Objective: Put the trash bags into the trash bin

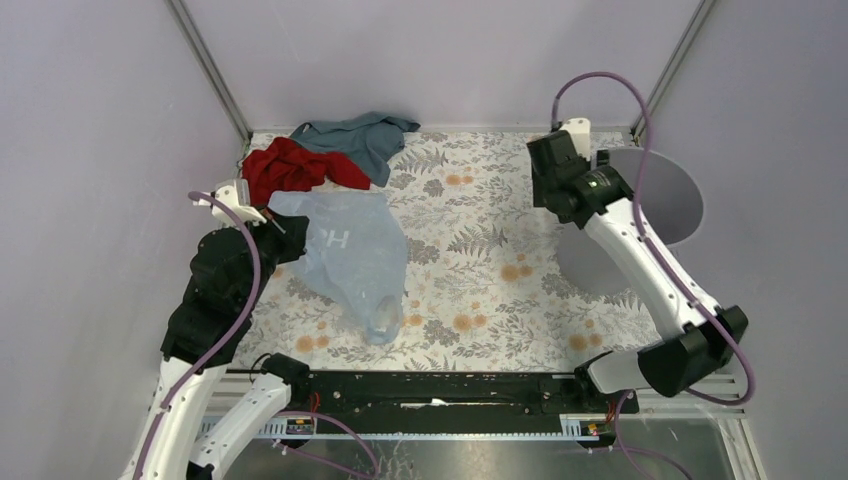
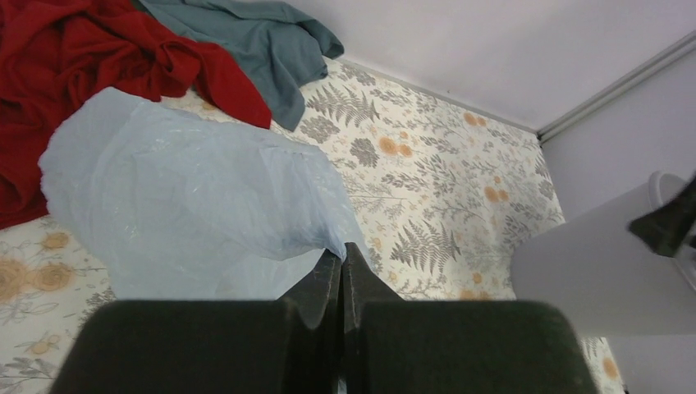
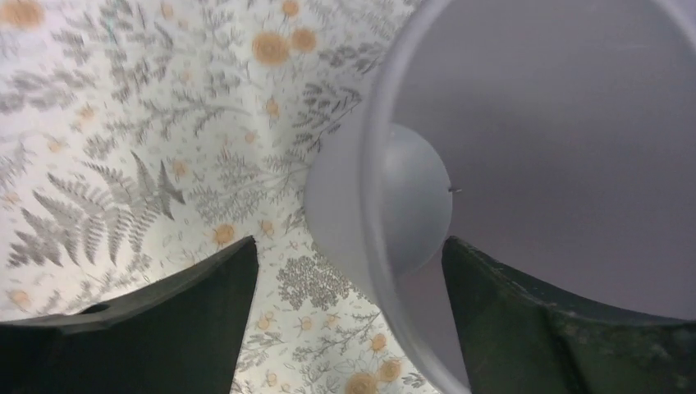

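Note:
The trash bag [image 1: 345,255], pale blue and translucent, lies crumpled on the floral cloth at the left. My left gripper [image 2: 345,250] is shut on a pinched fold of the bag's [image 2: 189,197] edge; in the top view this gripper [image 1: 280,228] sits at the bag's left side. The trash bin [image 1: 665,200], round and light grey, stands at the right edge of the table. My right gripper [image 3: 349,246] is open and straddles the bin's rim [image 3: 369,164], one finger inside the bin and one outside over the cloth. Nothing is gripped by it.
A red cloth [image 1: 290,168] and a teal-grey cloth [image 1: 360,140] lie bunched at the back left, the red one touching the bag's far edge. Lilac walls close in the back and both sides. The floral cloth [image 1: 480,250] covers the table.

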`<state>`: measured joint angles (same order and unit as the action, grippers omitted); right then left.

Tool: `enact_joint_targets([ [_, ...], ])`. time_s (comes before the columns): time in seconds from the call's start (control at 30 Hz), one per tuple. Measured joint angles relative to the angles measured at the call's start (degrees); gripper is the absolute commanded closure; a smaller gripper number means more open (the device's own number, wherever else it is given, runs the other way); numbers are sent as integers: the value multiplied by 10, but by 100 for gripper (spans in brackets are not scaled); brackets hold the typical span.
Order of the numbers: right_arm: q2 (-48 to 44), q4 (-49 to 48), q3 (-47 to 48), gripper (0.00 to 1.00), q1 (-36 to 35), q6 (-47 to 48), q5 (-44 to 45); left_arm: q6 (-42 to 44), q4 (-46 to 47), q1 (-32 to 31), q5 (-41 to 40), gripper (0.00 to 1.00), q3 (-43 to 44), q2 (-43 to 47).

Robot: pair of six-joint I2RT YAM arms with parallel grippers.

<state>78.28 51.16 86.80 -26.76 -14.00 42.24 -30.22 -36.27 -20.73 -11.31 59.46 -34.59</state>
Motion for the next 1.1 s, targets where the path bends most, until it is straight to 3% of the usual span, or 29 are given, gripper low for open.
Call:
enact_joint_targets([
  [0.1, 30, -4, -23, 48, 0, 7, -19, -8, 7, 0, 20, 100, 0, -8],
  [0.17, 38, -4, -30, 63, 1, 16, -24, -12, 10, 0, 35, 100, 0, -9],
  [0.3, 38, -13, -32, 82, 3, 25, -58, -13, 13, 0, 49, 100, 0, -6],
  [0.5, 32, -32, -32, 91, -13, 46, -180, -7, 7, 0, 37, 100, 2, 8],
  [0.67, 29, -77, -31, 94, -113, 64, -260, 9, -10, 0, 16, 100, 16, 23],
  [0.8, 42, -119, -29, 95, -181, 78, -323, 25, -27, 0, -4, 100, 36, 24],
  [0.93, 47, -143, -31, 83, -188, 82, -355, 30, -41, 0, -12, 100, 39, 34],
  [1.1, 49, -149, -32, 31, -188, 78, -375, 30, -47, 0, -18, 100, 39, 42],
])
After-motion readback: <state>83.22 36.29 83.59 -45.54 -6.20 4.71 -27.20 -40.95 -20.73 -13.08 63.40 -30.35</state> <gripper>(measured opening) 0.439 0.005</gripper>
